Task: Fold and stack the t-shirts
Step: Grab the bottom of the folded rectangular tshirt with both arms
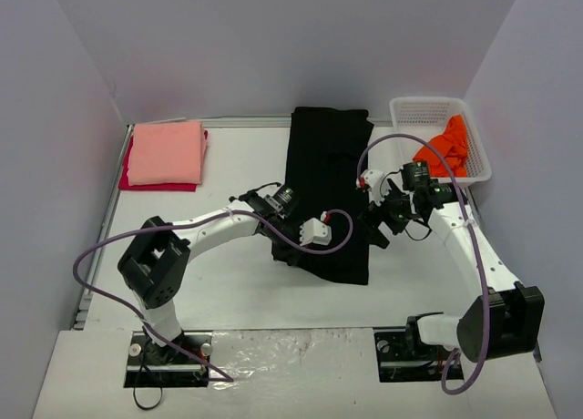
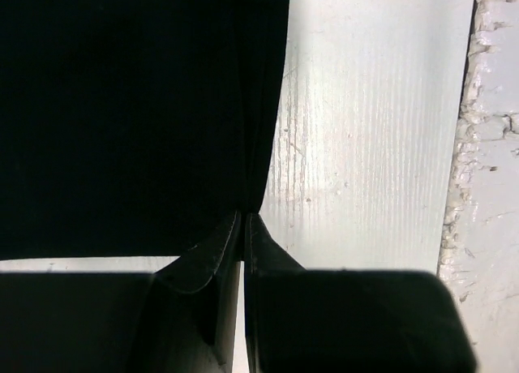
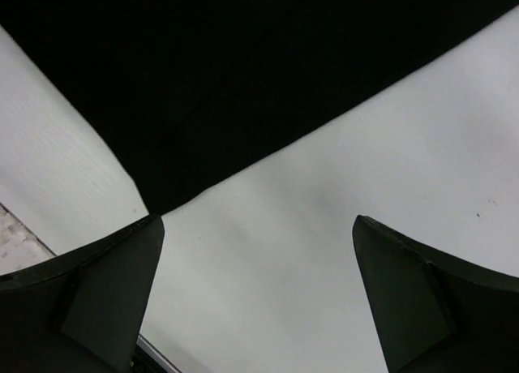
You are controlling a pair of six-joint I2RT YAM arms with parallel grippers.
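The large black t-shirt (image 1: 328, 164) lies lengthwise down the middle of the table, its near end bunched. My left gripper (image 1: 293, 240) is at the shirt's near left part; in the left wrist view it (image 2: 244, 217) is shut on an edge of the black cloth (image 2: 122, 105). My right gripper (image 1: 375, 229) is open and empty beside the shirt's right edge; in the right wrist view it (image 3: 258, 220) sits over bare table with the black cloth (image 3: 243, 65) just ahead. A folded salmon-pink shirt (image 1: 166, 152) lies on a folded red one (image 1: 155, 186) at the far left. The orange shirt (image 1: 448, 146) is crumpled in the basket.
The white mesh basket (image 1: 428, 109) stands at the far right corner. Grey walls close in the table on three sides. A rough white strip (image 2: 491, 146) runs along the table's near edge.
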